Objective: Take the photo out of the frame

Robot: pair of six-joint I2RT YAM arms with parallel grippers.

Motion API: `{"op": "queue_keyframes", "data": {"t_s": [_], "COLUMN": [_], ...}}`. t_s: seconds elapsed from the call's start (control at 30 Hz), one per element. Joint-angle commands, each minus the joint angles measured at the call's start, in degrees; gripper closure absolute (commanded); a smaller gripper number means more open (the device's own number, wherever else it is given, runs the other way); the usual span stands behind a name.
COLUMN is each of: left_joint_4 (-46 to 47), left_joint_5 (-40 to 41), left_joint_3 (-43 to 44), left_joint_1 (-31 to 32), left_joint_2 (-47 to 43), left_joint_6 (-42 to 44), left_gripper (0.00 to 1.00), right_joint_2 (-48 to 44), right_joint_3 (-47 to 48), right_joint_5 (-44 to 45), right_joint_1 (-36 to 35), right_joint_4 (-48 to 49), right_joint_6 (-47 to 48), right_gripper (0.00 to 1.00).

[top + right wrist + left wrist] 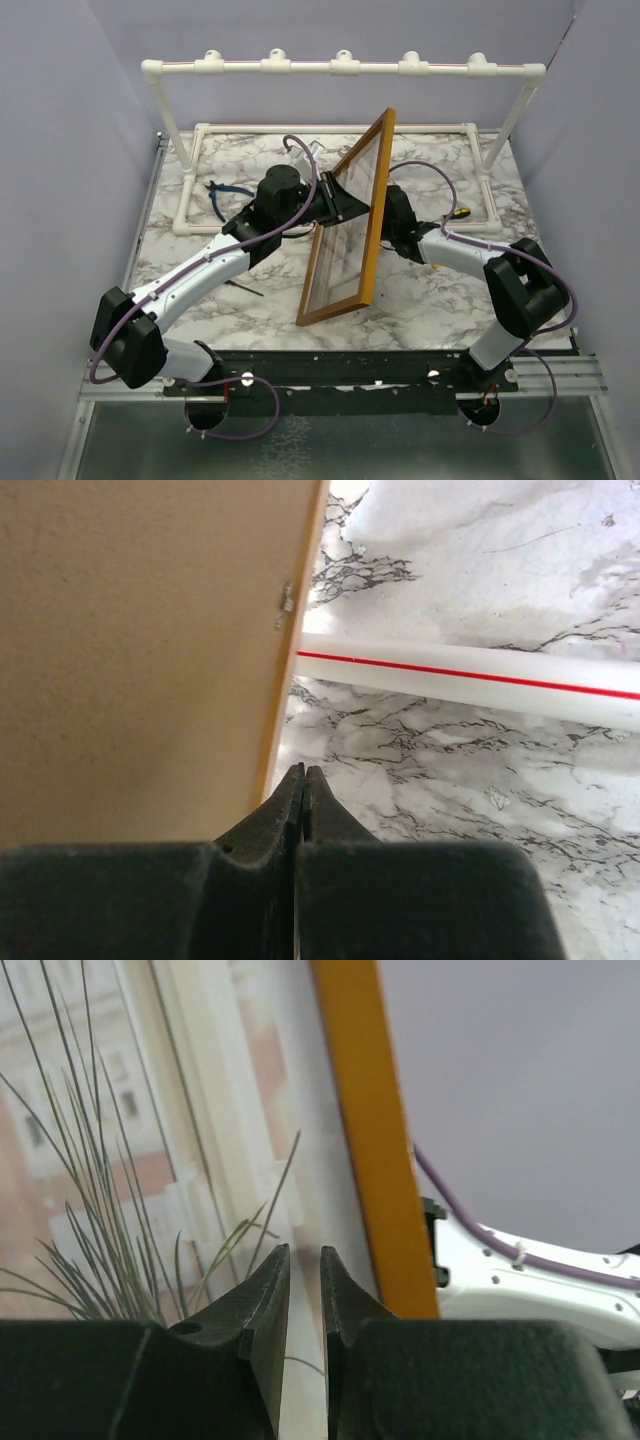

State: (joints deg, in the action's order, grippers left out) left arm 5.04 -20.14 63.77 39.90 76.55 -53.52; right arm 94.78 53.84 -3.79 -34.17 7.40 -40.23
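The frame [345, 265] is standing on one long edge on the marble table [430, 290], leaning and running diagonally between the two arms, with its top corner reaching toward the white pipe rack [340, 66].

The left gripper [305, 1270] is sitting at the frame's glass side, about halfway along, near the long wooden border. Its fingers [262, 1305] are standing slightly spread, with a narrow gap between the tips and nothing pinched in it. In the left wrist view the tips are pointing straight at the glass. The photo [120, 1210] is lying behind that glass, inside the frame, showing its thin grass blades and a pale window. The orange-brown border [375, 1140] is running just to the right of the tips.

The right gripper [302, 780] is sitting at the other side of the frame, by the plain brown back [130, 650]. Its fingers are pressed together and holding nothing. The frame's edge is coming down just left of the tips; whether they are touching it cannot be told. A small metal tab [287, 598] is showing on that edge higher up. A white pipe [480, 670] with a red line is lying across the table beyond the tips.
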Motion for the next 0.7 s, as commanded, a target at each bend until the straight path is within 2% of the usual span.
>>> {"op": "queue_keyframes", "data": {"t_s": [0.0,0.2,0.33,0.57,0.67], "left_joint_4": [-1.3,-2.3,-8.1,-20.1,-20.6], "left_joint_5": [-1.4,-1.6,0.9,13.0,12.4], "left_joint_3": [-0.6,0.7,1.9,-1.8,-6.7], "left_joint_1": [1.2,1.3,1.2,-1.5,-6.6], "left_joint_2": [1.3,-0.2,-2.3,-7.2,-10.1], "left_joint_6": [1.3,3.4,7.1,12.5,12.5], "left_gripper": [0.80,0.70,0.64,0.62,0.62], "right_joint_2": [-2.6,-3.5,-2.8,4.9,10.6], "right_joint_3": [-2.9,-8.5,-12.2,-17.7,-18.0], "right_joint_5": [-4.0,-12.4,-18.5,-25.0,-29.5], "right_joint_1": [1.3,4.6,6.0,7.7,8.6], "right_joint_4": [4.0,11.6,19.9,43.2,53.7], "right_joint_6": [1.5,1.5,0.3,-3.0,-6.8], "right_gripper": [0.99,0.99,0.99,1.00,1.00]}}
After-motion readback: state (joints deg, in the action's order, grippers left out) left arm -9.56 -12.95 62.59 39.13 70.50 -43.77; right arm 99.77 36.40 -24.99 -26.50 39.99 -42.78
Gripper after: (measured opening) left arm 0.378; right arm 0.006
